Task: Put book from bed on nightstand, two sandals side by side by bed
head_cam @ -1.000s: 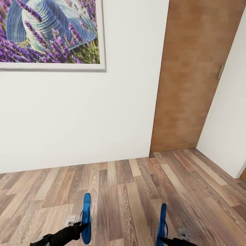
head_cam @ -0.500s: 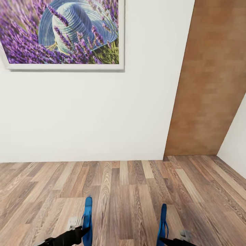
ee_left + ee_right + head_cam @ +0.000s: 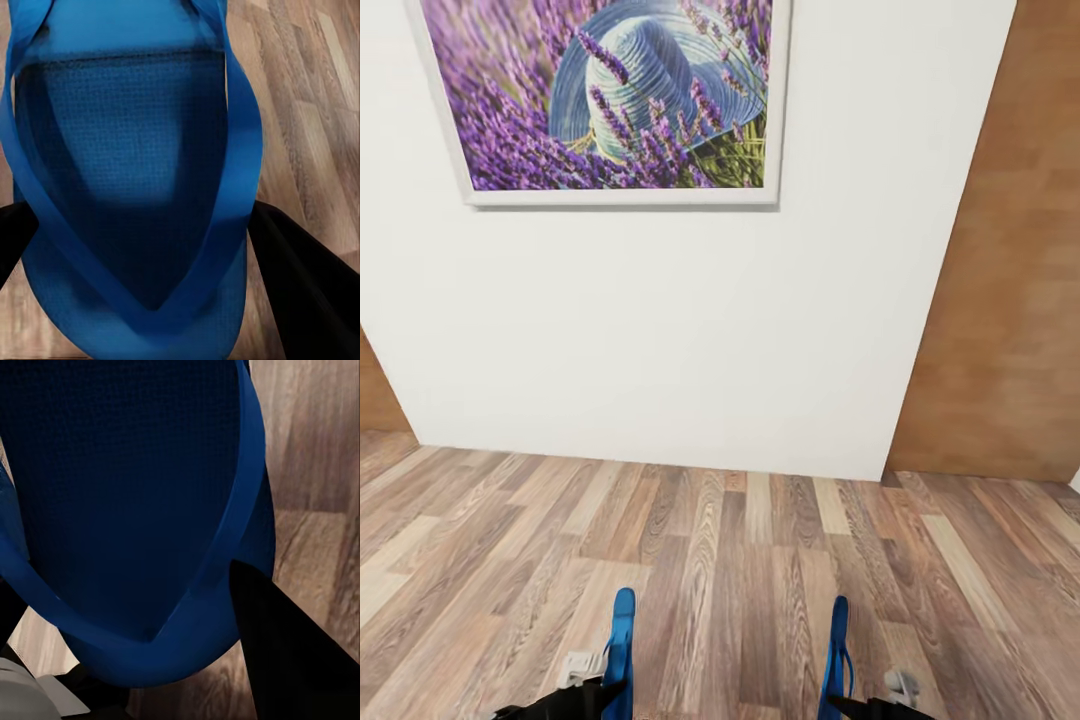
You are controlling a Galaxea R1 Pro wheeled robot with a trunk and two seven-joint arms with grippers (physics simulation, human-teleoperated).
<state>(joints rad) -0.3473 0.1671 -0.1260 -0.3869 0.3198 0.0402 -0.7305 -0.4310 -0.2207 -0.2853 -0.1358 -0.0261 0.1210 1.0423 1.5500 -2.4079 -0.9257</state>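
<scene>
Both arms reaching forward low over floor [image 3: 740, 560]. Left gripper [image 3: 610, 685] clamping left sandal [image 3: 622, 650]; right gripper [image 3: 840, 703] clamping right sandal [image 3: 836, 655], both edge-up.

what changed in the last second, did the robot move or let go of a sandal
The camera swung left: the lavender picture and brown door slid rightward in view, so the robot turned. Nothing was let go: the left gripper and right gripper each still hold a blue sandal.

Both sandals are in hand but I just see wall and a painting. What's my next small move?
Probably keep turning the base to find the bed. Each pincer, left and right, grips a sandal clear of the wooden floor, and ahead stand the white wall and painting.
</scene>
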